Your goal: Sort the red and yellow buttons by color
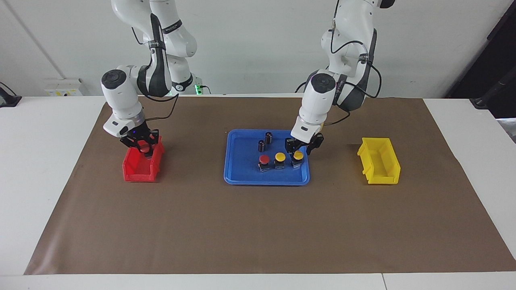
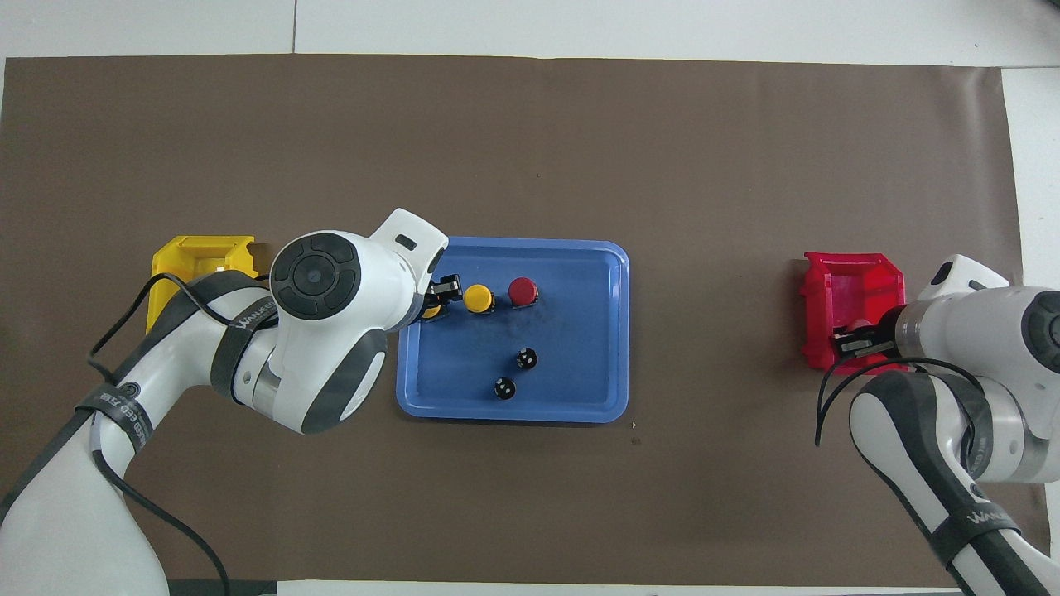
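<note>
Right gripper (image 1: 142, 145) sits low in the red bin (image 1: 137, 171), a red button (image 1: 144, 148) between its fingers; grip or release cannot be told. Left gripper (image 1: 300, 148) straddles the end yellow button (image 1: 298, 158) in the blue tray (image 1: 242, 177), closure unclear. Beside it stand a second yellow button (image 1: 280, 159) and a second red button (image 1: 264, 162).

Mat (image 1: 258, 225): brown, matt, looks like paper.
Tray (image 1: 242, 177): blue plastic, smooth, faint sheen.
Bins: red bin (image 1: 135, 171) and yellow bin (image 1: 381, 163), moulded plastic.
Button caps (image 1: 279, 156): glossy plastic.
Table (image 1: 44, 161): white, smooth.
Arm shells (image 2: 331, 331): glossy white plastic.
</note>
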Controlling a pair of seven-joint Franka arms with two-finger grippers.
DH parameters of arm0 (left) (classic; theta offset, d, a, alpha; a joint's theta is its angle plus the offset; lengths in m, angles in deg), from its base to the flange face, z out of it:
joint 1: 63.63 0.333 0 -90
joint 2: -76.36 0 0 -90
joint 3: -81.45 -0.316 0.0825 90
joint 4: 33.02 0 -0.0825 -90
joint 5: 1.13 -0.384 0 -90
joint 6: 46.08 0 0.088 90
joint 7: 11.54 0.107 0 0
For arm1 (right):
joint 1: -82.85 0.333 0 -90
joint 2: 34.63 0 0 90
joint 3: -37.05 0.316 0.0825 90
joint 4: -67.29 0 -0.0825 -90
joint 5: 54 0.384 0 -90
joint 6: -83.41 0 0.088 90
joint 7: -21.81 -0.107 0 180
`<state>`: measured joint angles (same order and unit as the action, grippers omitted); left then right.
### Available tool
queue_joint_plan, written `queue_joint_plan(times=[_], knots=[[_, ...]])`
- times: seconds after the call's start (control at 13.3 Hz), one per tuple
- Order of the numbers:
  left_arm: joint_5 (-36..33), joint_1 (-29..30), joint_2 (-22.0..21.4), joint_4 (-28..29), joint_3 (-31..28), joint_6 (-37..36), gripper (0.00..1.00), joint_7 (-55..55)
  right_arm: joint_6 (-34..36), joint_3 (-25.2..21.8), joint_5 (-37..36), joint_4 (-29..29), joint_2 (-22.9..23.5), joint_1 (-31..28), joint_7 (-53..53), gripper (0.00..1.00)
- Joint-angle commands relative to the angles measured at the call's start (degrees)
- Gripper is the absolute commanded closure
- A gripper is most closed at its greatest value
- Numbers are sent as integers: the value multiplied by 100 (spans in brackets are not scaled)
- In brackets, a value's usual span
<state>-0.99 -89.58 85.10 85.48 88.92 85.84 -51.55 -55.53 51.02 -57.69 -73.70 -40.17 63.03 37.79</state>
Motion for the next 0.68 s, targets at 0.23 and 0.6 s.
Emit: queue_joint_plan(times=[0.23, 0.6], knots=[[-66, -173, 76, 165, -87, 308, 36, -226, 891, 18, 79, 753, 88, -83, 370, 17], [-66, -182, 102, -19, -87, 106, 99, -428, 2502, 53, 78, 2240, 308, 48, 257, 0]])
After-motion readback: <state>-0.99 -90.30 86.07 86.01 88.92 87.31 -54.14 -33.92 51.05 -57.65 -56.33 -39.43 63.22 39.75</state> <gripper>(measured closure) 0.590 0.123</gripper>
